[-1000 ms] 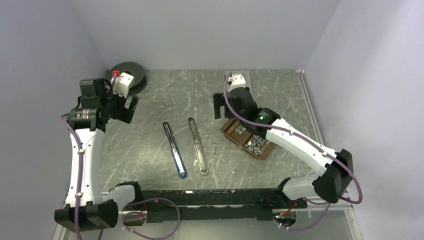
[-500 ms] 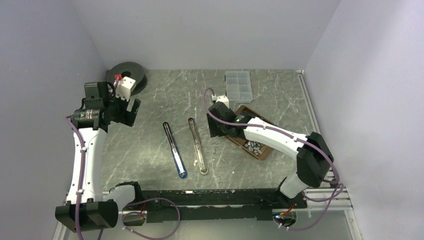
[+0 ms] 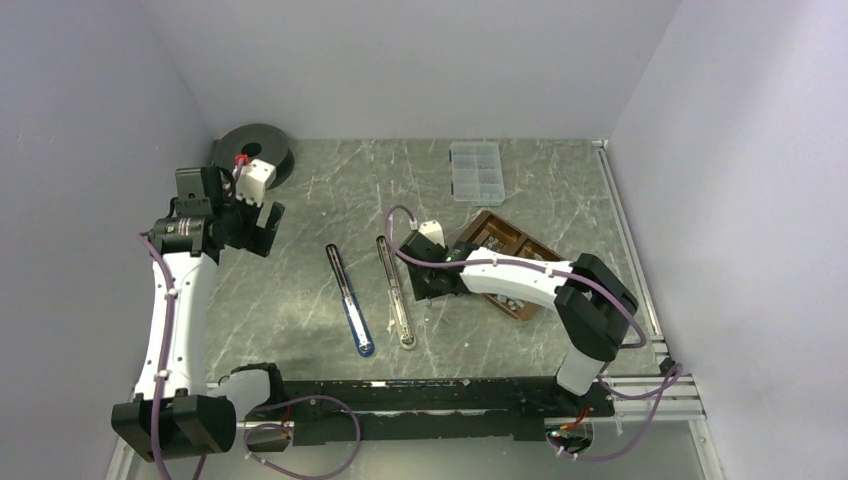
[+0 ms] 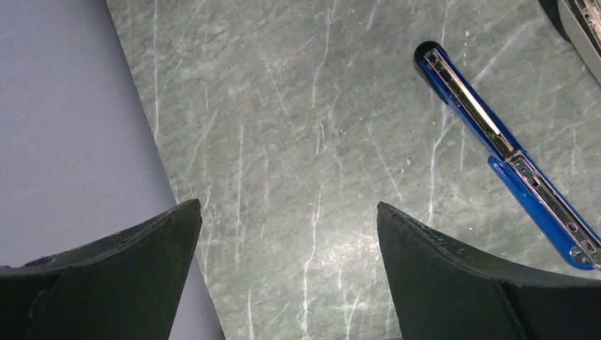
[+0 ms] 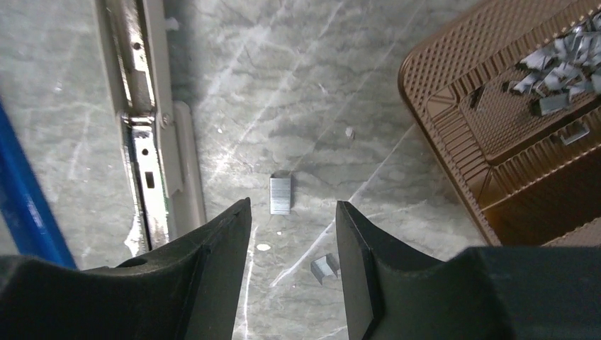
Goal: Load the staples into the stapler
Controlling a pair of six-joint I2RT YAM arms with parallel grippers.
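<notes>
The right gripper (image 5: 292, 225) is hovering with jaws about half open, gripping nothing. The short silver-grey metal staple strip (image 5: 281, 195) is lying on the grey marble table (image 5: 298, 85) just toward 12 o'clock of the gap, its long axis running 12 to 6. The opened beige stapler (image 5: 145, 134) is lying at 9 o'clock. The left gripper (image 4: 287, 276), spread wide and empty, is sitting well apart.

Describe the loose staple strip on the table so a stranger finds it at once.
Find the brown tray on the right half of the table. Between it and the beige stapler, one staple strip lies loose. It is flat and rectangular, bigger than the small scrap beside it.
</notes>
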